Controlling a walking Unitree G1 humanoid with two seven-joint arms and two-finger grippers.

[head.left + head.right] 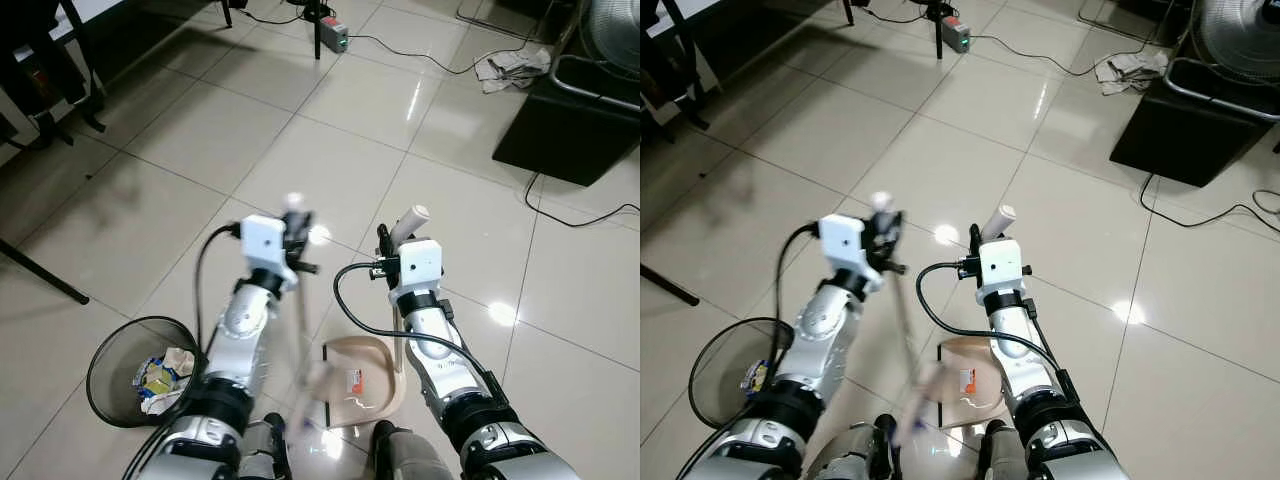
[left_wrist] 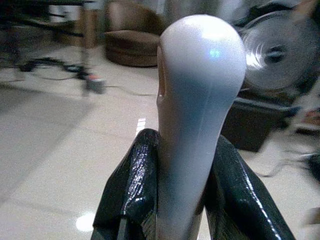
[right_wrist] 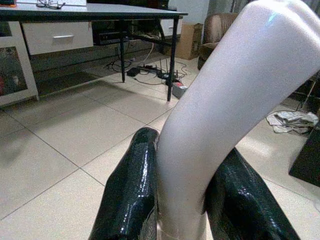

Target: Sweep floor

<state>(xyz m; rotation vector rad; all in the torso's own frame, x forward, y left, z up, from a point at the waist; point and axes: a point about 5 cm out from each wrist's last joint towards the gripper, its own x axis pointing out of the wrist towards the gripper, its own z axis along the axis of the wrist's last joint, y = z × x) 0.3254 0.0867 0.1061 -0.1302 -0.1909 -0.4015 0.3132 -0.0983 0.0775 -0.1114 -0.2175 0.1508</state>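
Floor of glossy pale tiles spreads out before the robot, crossed by grey grout lines and dotted with lamp glare. A black box stands on it at the far right with a fan on top, cables trailing past, and a crumpled cloth lies just beside the box. The right wrist view adds a dark desk with a white drawer; the left wrist view adds a brown armchair.

Near the robot's left foot sits a black mesh bin holding crumpled wrappers whose print is too small to read. Between the arms a beige dustpan rests flat on the tiles, bearing a small red-and-white label, unreadable.

The left gripper is clamped on the white grip of a broom handle, blurred below, fingers pressed to both sides. The right gripper pinches the dustpan's upright white handle just as tightly.
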